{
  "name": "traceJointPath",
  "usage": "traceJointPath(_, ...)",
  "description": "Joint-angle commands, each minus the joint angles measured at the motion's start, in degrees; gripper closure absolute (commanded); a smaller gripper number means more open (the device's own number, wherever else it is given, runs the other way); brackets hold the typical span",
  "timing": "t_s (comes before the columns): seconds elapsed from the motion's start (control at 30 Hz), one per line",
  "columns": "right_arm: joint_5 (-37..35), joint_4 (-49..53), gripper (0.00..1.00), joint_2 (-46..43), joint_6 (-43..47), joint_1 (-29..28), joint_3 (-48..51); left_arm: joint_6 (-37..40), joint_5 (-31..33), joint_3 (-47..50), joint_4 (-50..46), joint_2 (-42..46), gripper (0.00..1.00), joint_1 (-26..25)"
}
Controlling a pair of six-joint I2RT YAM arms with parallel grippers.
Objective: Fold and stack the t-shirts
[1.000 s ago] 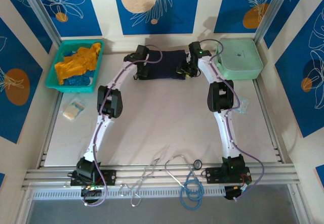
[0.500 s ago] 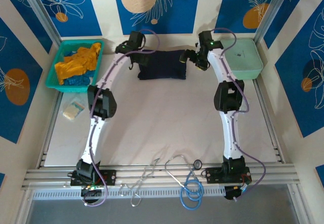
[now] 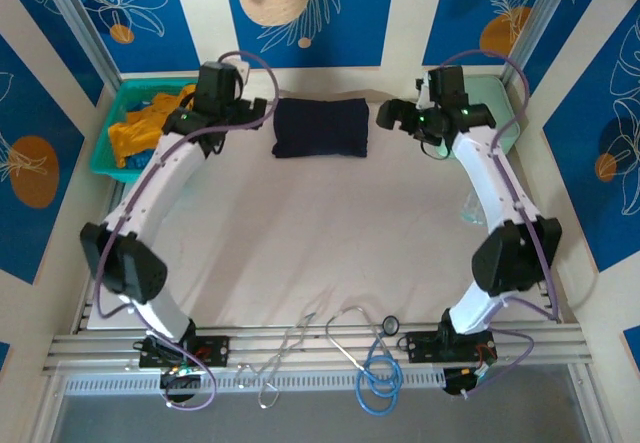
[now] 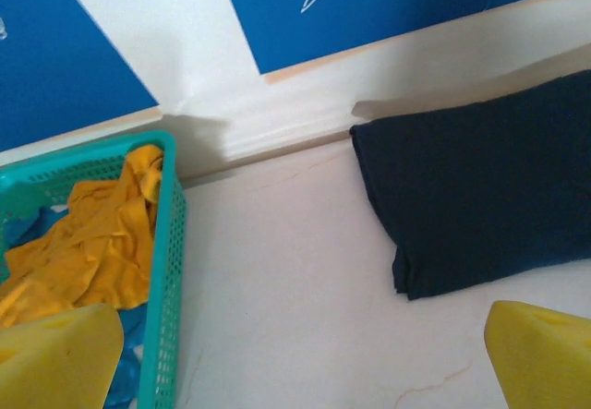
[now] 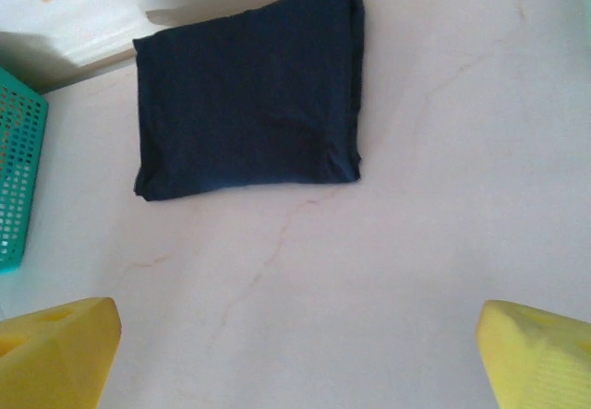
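1. A folded dark navy cloth t-shirt lies flat as a tidy rectangle at the 12 o'clock edge of the pale tabletop, close to the back wall.
2. The left gripper hovers at 9 o'clock of that shirt, between it and a teal plastic mesh basket. Its jaws stand wide apart and hold nothing.
3. From the left wrist, the yellow fingertips sit in the two bottom corners with bare tabletop between them. The navy shirt lies at 2 o'clock and the basket at 9 o'clock.
4. The basket sits at 10 o'clock on the tabletop. In it a crumpled mustard-orange cloth t-shirt lies on top of a bright blue cloth t-shirt.
5. The right gripper hovers at 3 o'clock of the navy shirt, apart from it. Its jaws are also spread wide and empty.
6. From the right wrist, the navy shirt shows whole at 12 o'clock, its folded edges neat, clear of the yellow fingertips.
7. A mint-green hard case sits at 2 o'clock, partly behind the right arm.
8. A blue-tubed stethoscope lies at 6 o'clock, by the arm bases.
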State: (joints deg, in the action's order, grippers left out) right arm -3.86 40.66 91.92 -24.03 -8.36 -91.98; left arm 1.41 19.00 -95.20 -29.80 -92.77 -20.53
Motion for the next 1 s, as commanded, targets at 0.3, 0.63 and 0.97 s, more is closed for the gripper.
traceJointPath(0.3, -10.75, -30.43, 0.01, -28.28, 9.51, 2.91, 44.03, -0.45, 6.15, 49.79, 37.93, 31.40, 0.01, 0.06)
traceJointPath(0.63, -7.27, -62.88, 0.01, -28.91, 18.68, 3.88, 70.11, 7.60, 17.85, 78.70, 75.30, 28.43, 0.01, 0.96)
traceJointPath(0.97, -2.51, -95.57, 0.01, -16.90, 21.78, 5.51, 79.17, 12.23, 10.54, 82.97, 109.38, 0.98, 0.01, 2.47)
